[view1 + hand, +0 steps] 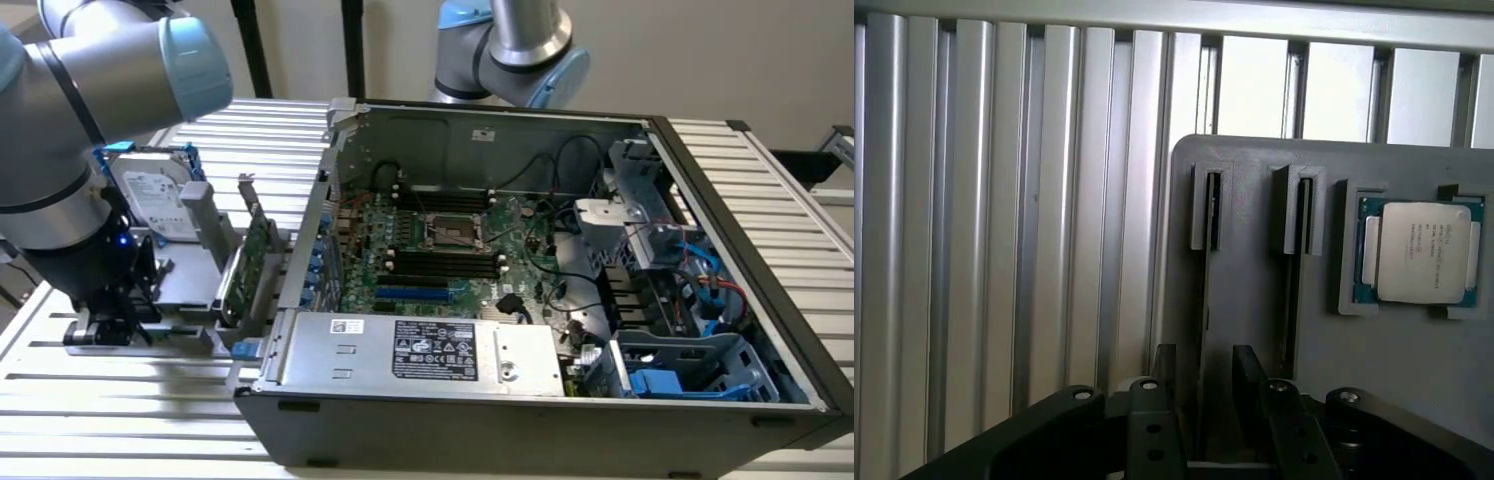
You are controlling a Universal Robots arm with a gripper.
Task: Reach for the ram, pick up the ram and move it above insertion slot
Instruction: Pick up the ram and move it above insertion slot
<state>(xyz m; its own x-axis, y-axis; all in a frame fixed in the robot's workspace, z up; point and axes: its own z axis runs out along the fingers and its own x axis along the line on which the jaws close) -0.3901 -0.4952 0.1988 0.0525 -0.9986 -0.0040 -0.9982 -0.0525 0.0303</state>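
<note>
My two dark metal fingers [1164, 370] are partly open and hold nothing. They hang low over the flat grey plastic holder [1254, 300] on the ribbed silver aluminium worktop [974, 250]. The ram [1203, 300], a thin narrow circuit-board stick, stands on edge in one of the holder's slots. I see it edge-on as a slim strip running between my fingertips, apart from both. A second strip [1294, 300] stands in the neighbouring slot, just beside one of my fingers, and a square metal-capped processor chip [1419, 250] lies further along the holder. I judge three risks. That finger could clip the second strip. An off-centre squeeze could tilt the ram and jam it in its slot. A shallow pinch on so thin an edge could slip.
</note>
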